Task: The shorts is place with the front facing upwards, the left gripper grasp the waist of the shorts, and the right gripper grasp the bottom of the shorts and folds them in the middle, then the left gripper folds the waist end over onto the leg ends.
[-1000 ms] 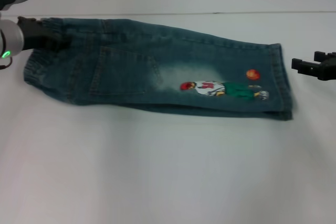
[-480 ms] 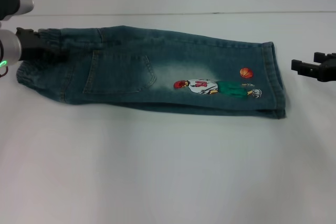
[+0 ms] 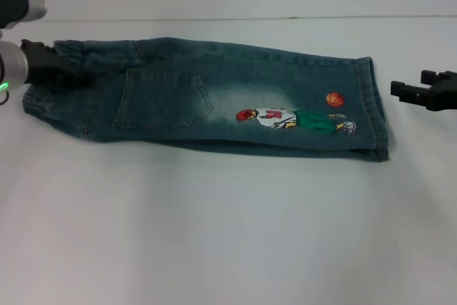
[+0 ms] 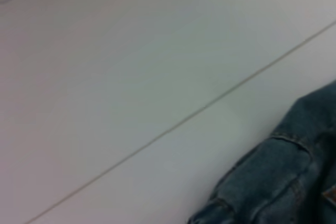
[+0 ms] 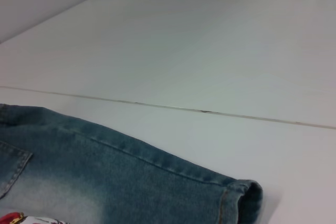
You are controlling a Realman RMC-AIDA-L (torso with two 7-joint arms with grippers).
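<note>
Lying flat on the white table [image 3: 228, 233], the folded blue-green denim shorts [image 3: 214, 98] had their ruffled elastic waist [image 3: 43, 94] clamped in the black silver-wristed left gripper [image 3: 68, 76]; the black right gripper [image 3: 400, 91] hung parted just beyond the stitched leg hems [image 3: 378, 108]

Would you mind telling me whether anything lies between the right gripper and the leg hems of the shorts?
Nothing visible does. The right gripper hovers open just off the bottom of the shorts, with only bare white table between them. The left gripper is at the waist of the shorts, at the far end.
</note>
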